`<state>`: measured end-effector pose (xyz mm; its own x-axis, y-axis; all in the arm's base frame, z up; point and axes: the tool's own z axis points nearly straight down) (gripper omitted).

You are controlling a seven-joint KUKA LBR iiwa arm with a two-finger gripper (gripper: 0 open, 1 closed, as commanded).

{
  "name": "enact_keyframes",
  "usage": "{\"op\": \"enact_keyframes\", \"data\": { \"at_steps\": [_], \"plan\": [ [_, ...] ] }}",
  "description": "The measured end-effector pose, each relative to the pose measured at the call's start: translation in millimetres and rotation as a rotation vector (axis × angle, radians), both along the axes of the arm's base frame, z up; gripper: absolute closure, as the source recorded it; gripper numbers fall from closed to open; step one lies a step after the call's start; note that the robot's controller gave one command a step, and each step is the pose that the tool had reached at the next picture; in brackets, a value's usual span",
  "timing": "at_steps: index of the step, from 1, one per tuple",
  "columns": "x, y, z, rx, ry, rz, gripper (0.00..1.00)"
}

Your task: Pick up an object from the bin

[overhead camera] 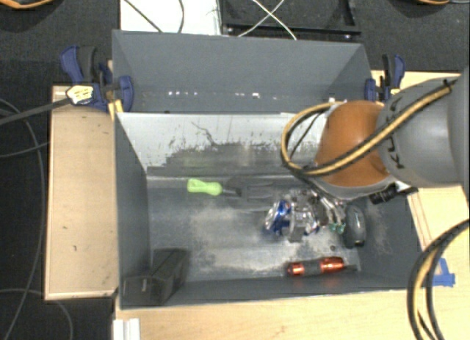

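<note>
I'm hovering my hand (302, 219) down in the bin (220, 81), a small blue thing (277, 219) just beside it, away from my arm (433, 140); wide or narrow, I can't tell. A coppery cylinder (316, 266) is lying near.

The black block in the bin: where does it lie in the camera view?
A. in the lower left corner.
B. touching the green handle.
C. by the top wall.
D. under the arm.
A: the black block sits in the lower left corner of the bin, apart from the green-handled tool.
</note>
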<state>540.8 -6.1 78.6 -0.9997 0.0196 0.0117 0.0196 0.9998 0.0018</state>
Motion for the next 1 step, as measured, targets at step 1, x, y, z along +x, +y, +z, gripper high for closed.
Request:
{"op": "enact_keyframes", "data": {
  "at_steps": [1],
  "plan": [
    [0.8,0.1,26.2,0.000,-0.004,0.000,1.00]
  ]
}}
